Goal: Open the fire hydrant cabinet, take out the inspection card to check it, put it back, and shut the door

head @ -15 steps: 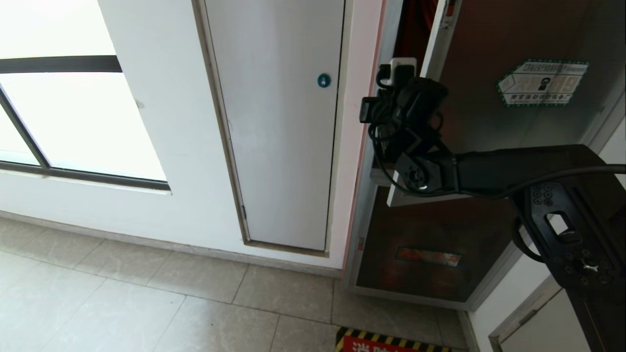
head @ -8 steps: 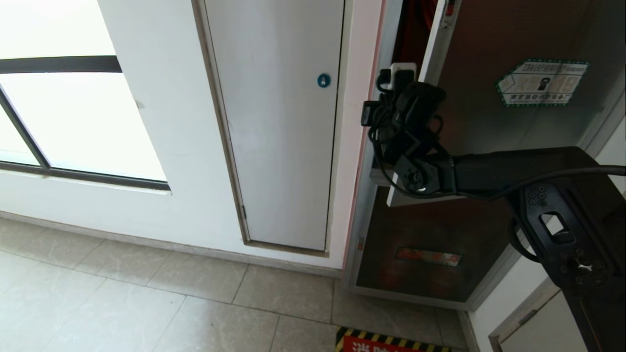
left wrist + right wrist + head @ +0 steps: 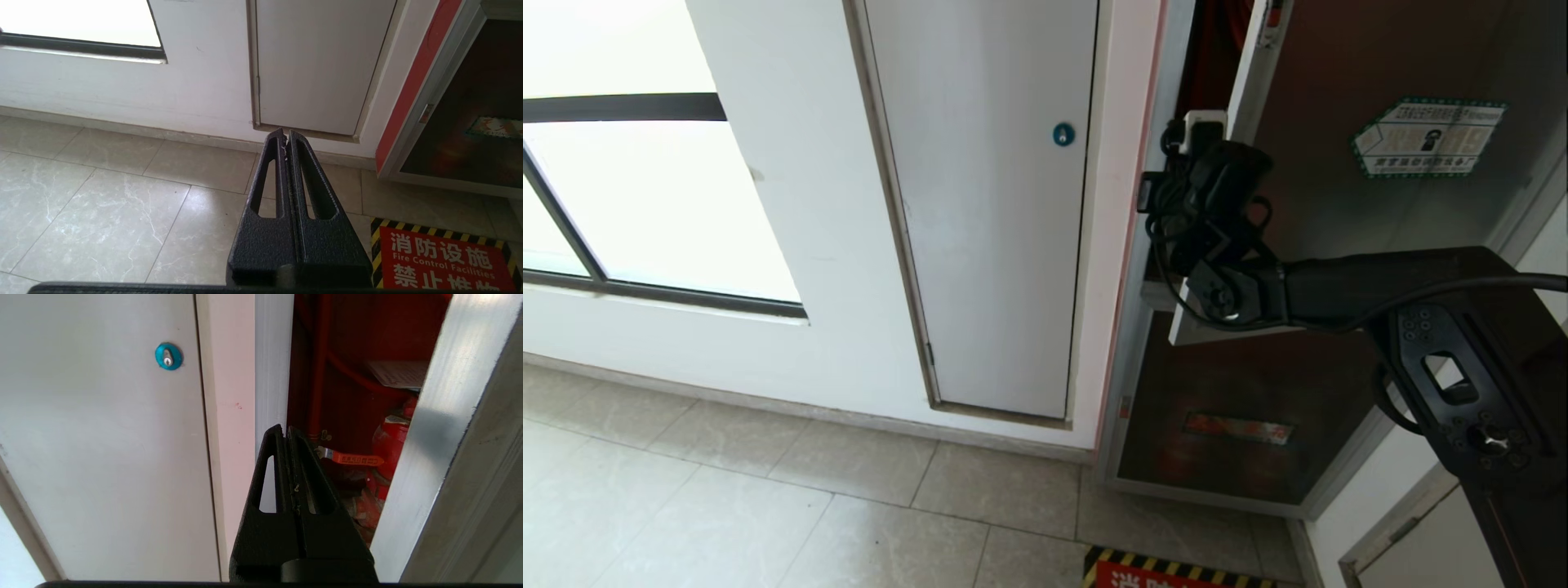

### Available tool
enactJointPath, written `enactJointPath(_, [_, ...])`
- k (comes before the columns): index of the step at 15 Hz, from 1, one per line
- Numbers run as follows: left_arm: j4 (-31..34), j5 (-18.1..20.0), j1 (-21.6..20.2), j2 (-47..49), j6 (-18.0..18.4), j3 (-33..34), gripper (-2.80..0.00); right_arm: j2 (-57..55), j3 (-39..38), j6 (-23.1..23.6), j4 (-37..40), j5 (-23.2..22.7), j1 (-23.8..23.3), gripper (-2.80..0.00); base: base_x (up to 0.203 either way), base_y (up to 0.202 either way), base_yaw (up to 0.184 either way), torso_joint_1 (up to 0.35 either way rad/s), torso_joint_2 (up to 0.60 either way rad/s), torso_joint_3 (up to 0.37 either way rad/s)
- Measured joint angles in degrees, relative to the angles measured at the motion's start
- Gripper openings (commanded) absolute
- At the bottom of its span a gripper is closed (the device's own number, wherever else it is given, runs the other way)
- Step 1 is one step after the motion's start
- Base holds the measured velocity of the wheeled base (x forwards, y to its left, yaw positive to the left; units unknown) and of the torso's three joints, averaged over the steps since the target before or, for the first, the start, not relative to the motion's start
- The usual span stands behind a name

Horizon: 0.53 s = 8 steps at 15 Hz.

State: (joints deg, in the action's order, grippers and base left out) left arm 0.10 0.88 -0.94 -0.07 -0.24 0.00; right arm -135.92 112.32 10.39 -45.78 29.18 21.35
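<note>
The fire hydrant cabinet [image 3: 351,355] stands ajar and shows its red interior. Its door [image 3: 1339,73], dark glass in a silver frame [image 3: 433,437], is swung partly outward. Through the gap I see a red valve [image 3: 388,441], an orange-handled lever [image 3: 355,459] and, higher up, the pale inspection card [image 3: 398,373], partly hidden by the door frame. My right gripper [image 3: 284,430] is shut and empty, with its tips at the gap by the cabinet's left post [image 3: 273,375]. The right wrist [image 3: 1213,196] hides the tips in the head view. My left gripper [image 3: 286,134] hangs shut and empty over the floor.
A white panel with a round blue lock [image 3: 1063,134] lies left of the cabinet, and a window [image 3: 645,188] is further left. Below the door sits a dark glass panel with a red label [image 3: 1237,427]. A red fire-control sign [image 3: 441,261] is stuck to the tiled floor.
My right wrist has shifted a little to the right, closer to the door's edge and the gap. The door and the left arm look unchanged.
</note>
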Motion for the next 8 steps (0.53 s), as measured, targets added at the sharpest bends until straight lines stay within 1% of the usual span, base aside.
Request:
enactJointPath(3, [0.0, 0.0, 0.0, 0.0, 0.0, 0.0, -2.8, 0.0, 0.0, 0.0, -0.6, 0.2, -0.5, -2.8, 0.0, 0.0, 0.0, 0.0, 0.0, 0.0])
enactJointPath(5, [0.0, 0.0, 0.0, 0.0, 0.0, 0.0, -2.8, -0.1, 0.0, 0.2, -3.5, 0.5, -0.5, -2.8, 0.0, 0.0, 0.0, 0.0, 0.0, 0.0])
enactJointPath(8, [0.0, 0.0, 0.0, 0.0, 0.0, 0.0, -2.8, 0.0, -0.1, 0.3, -3.7, 0.9, -0.5, -2.8, 0.0, 0.0, 0.0, 0.0, 0.0, 0.0])
